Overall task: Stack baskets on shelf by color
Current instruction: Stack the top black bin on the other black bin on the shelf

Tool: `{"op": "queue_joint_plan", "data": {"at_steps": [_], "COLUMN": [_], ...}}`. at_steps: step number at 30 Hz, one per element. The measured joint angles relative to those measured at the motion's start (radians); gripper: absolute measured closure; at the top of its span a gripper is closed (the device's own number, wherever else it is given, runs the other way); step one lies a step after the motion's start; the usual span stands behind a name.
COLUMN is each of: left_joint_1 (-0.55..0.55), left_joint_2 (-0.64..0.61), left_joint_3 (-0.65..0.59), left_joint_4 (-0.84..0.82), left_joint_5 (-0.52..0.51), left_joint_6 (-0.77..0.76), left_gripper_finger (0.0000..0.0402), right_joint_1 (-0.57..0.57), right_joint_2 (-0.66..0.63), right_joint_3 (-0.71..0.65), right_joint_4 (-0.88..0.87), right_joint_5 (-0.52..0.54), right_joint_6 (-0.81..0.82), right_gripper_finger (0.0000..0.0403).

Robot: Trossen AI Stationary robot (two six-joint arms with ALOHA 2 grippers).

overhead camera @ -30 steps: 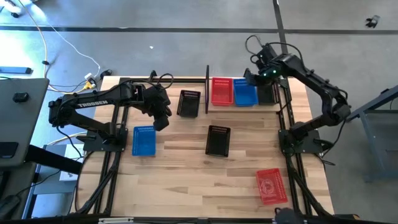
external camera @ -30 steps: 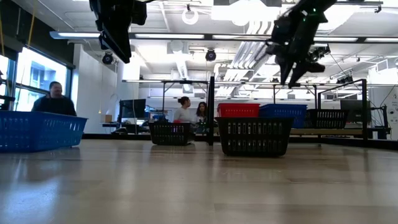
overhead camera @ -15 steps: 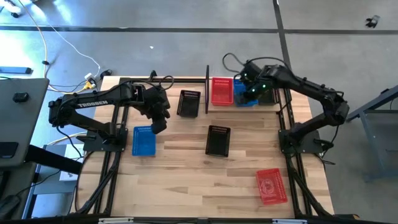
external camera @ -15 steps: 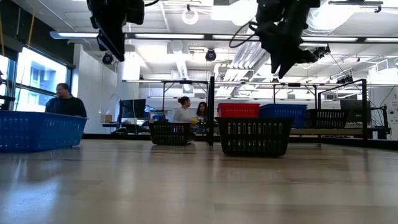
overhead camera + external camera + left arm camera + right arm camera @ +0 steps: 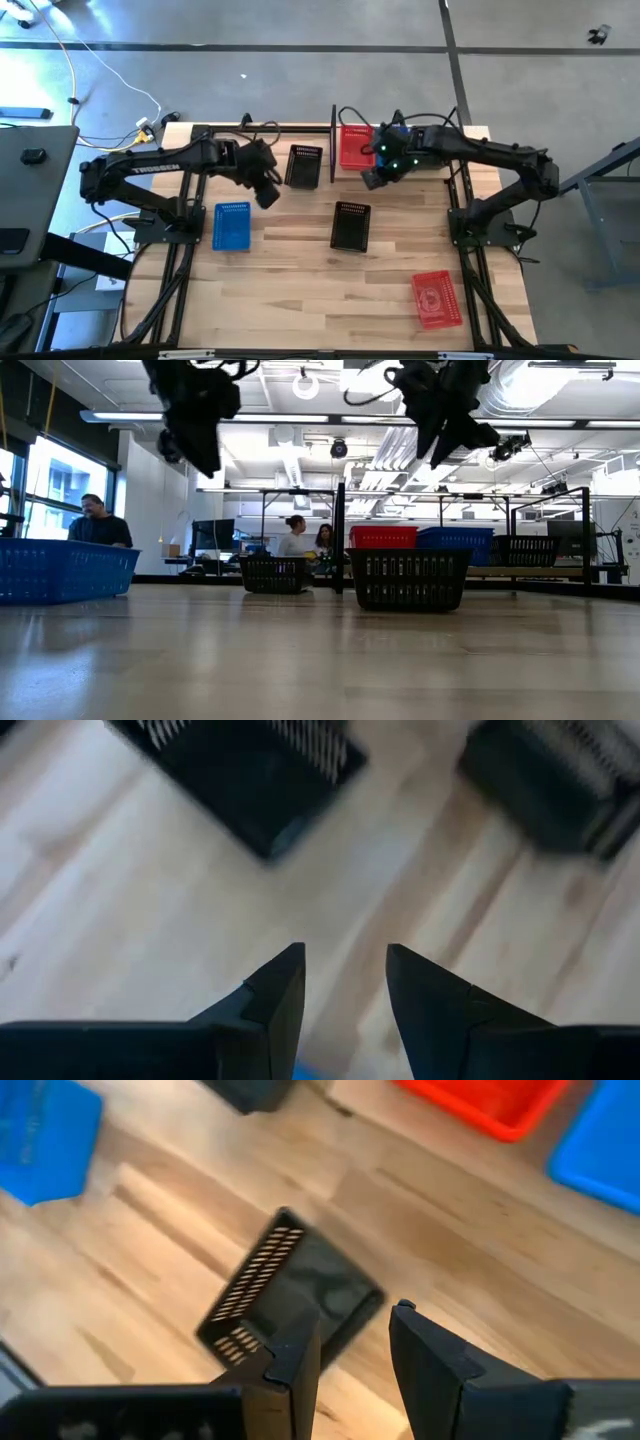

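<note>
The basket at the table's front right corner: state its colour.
Red, clearest in the high view.

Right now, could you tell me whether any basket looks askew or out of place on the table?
Yes, mildly: the red basket near the table's front right corner lies turned at an angle to the table's edges, far from the red one on the shelf. The loose blue basket and the black basket sit squarer.

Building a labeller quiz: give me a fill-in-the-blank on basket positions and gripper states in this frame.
1. The right gripper hangs empty, its fingers ___.
2. The black mesh plastic basket at the table's middle stands ___ the black metal-frame shelf.
3. The lone red mesh plastic basket lies near the table's ___ edge.
4. The left gripper holds ___.

Missing: open; outside; front; nothing
</note>
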Motion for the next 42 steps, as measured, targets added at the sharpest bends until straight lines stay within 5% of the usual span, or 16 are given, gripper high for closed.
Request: {"op": "queue_joint_plan", "data": {"at_steps": [19,42], "left_joint_1": [0.288,0.317], "left_joint_2": [0.253,0.506], "left_joint_3": [-0.004,-0.004], "left_joint_4": [0.343,0.375], "left_joint_5": [-0.006,0.015], "left_joint_6": [-0.064,-0.109], "left_gripper_finger": [0.0271,0.0280], "right_joint_1": [0.140,0.136], "right_joint_2": [0.000,0.000], "right_joint_3": [0.000,-0.001], "right_joint_4": [0.103,0.144], "right_joint_5": [0.075,0.080], "right_joint_6": [-0.004,-0.084], "right_gripper_finger": [0.0295,0.0295]}}
